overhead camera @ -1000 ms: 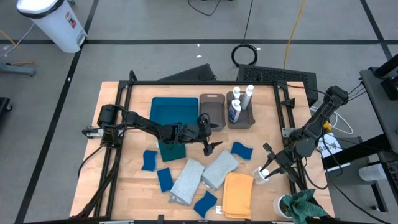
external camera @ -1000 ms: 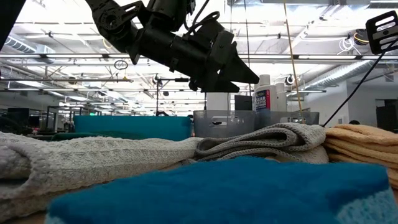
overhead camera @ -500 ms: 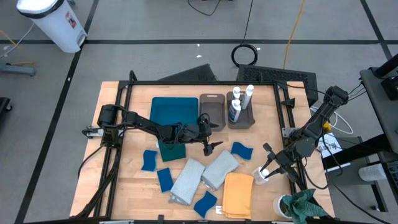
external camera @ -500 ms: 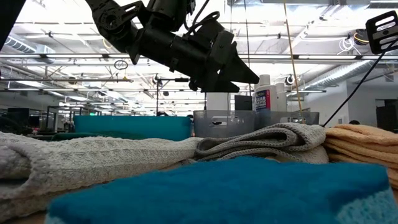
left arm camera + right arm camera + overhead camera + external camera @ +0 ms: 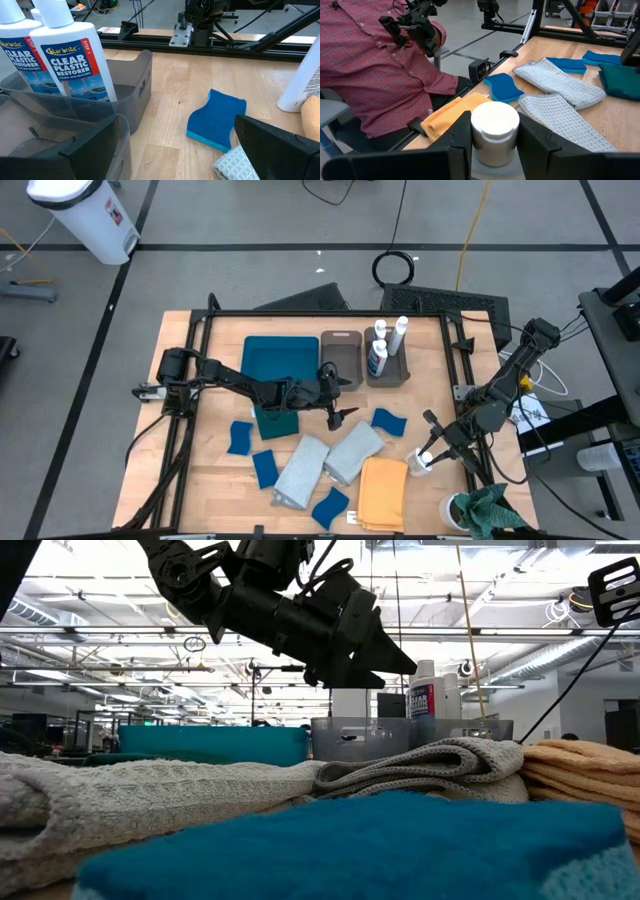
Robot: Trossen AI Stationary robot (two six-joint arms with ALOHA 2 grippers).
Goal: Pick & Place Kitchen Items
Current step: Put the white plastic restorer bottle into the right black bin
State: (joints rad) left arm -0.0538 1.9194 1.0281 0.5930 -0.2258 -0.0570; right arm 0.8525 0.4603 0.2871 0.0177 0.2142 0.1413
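My right gripper [image 5: 428, 457], near the table's right edge, is shut on a small white bottle [image 5: 419, 464]. My left gripper [image 5: 337, 408] hangs open above the table's middle, between a dark teal cloth [image 5: 277, 420] and a blue sponge [image 5: 217, 117], touching nothing. Three more bottles [image 5: 385, 342] stand in a grey bin [image 5: 388, 376]. Two pale grey cloths [image 5: 325, 462] and a mustard cloth [image 5: 383, 492] lie flat near the front. Other blue sponges [image 5: 252, 452] lie around them. My right gripper pinches the bottle just below its white cap [image 5: 495, 131], one finger [image 5: 454, 150] on each side. The fingers reach in nearly level from the table's right side. The bottle stands upright, and its base [image 5: 289, 105] looks to be on the table.
A flat teal tray [image 5: 280, 357] and an empty grey bin [image 5: 342, 360] sit at the back. A dark green rag [image 5: 487, 510] is stuffed in a white pot at the front right corner. A person in a red plaid shirt [image 5: 375, 70] sits beyond the table's edge.
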